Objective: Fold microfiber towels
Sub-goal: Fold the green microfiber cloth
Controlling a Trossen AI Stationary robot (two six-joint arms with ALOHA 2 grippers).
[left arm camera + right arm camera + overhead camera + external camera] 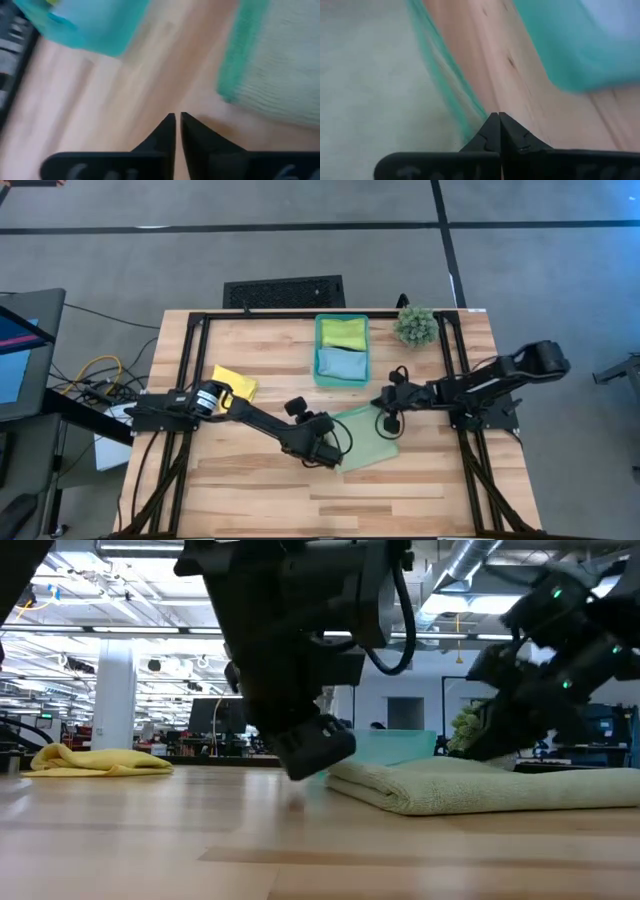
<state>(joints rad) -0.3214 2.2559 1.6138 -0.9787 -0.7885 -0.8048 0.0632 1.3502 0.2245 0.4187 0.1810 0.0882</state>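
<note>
With the pale green microfiber towel (pixel 365 438) lying folded mid-table, the left gripper (pixel 325 448) beside it and the right gripper (pixel 390 417) over its far edge (both empty, jaws together) seemingly needed to lift it toward the translucent teal plastic bin (pixel 341 350).

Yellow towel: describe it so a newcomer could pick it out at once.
Look straight down on the wooden table and find the teal bin near its far edge. Towards the left arm's side, the yellow towel lies crumpled on the bare wood, outside the bin. It is the only yellow cloth; the pale green towel lies between the grippers.
</note>
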